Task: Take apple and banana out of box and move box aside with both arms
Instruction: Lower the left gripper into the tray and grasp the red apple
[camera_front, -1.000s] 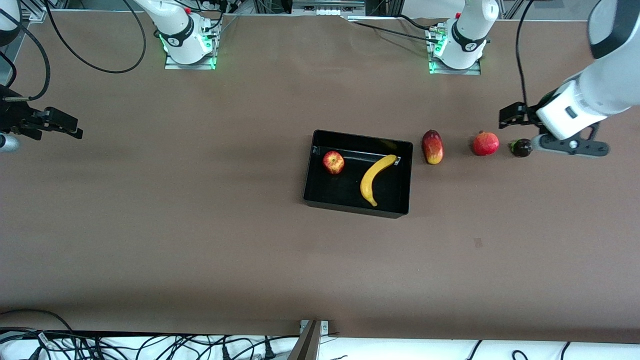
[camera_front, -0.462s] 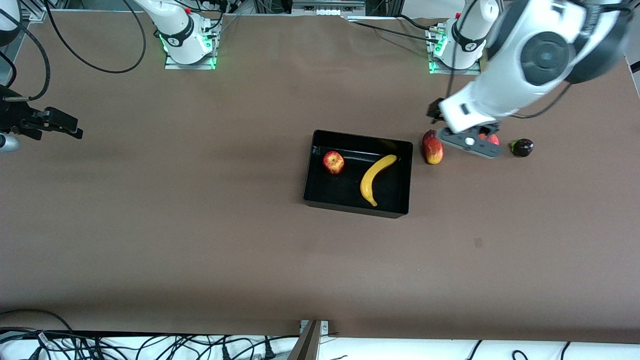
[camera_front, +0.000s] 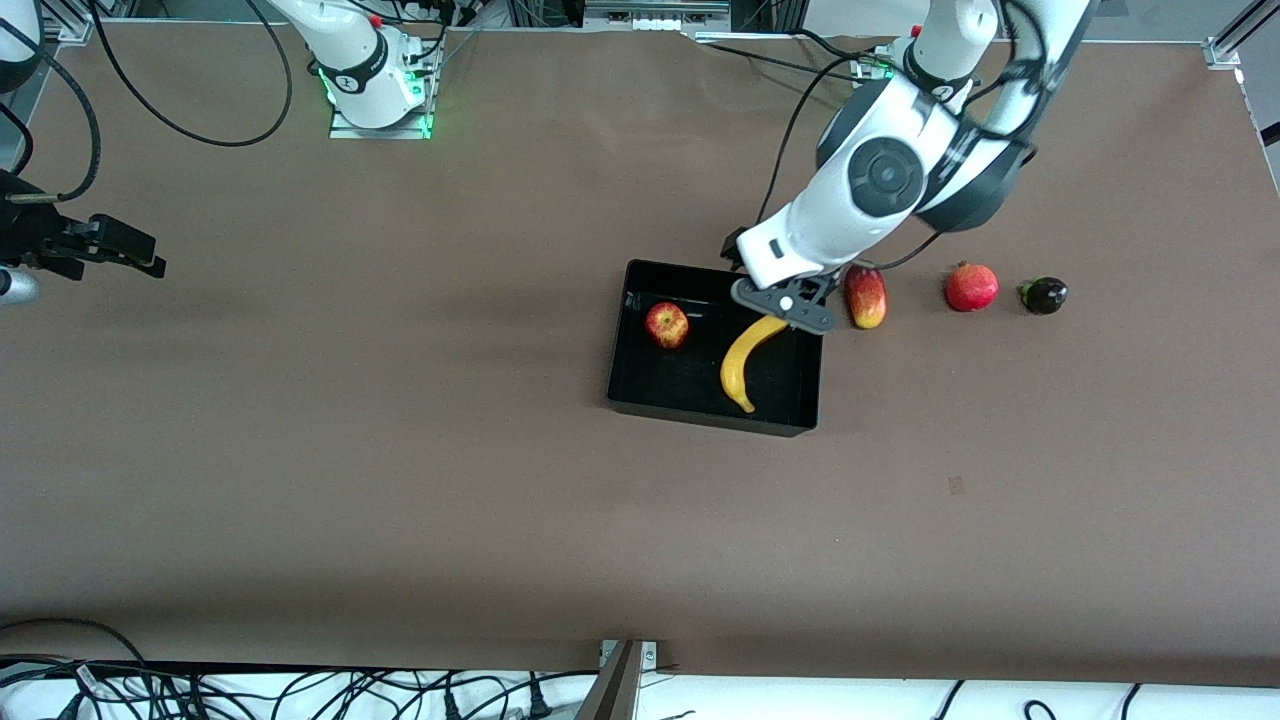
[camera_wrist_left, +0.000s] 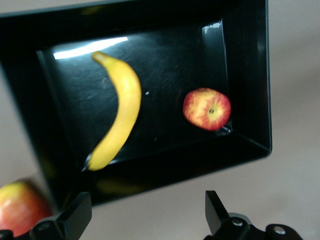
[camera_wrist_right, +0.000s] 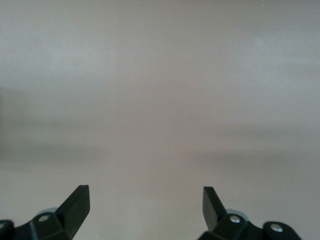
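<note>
Swinging in from over the dark purple fruit (camera_front: 1044, 295) at its own end of the table (camera_front: 400, 450), the left tool (camera_front: 785, 303) now hangs over the black tray's (camera_front: 700, 412) corner, fingers (camera_wrist_left: 75, 215) spread and empty. One banana (camera_front: 745, 358) and one apple (camera_front: 666, 325) lie apart inside the tray. Beside it sit three fruits in a row: mango (camera_front: 866, 296), pomegranate (camera_front: 971, 286), purple fruit. The right tool (camera_front: 115, 245) waits, spread, over bare table.
</note>
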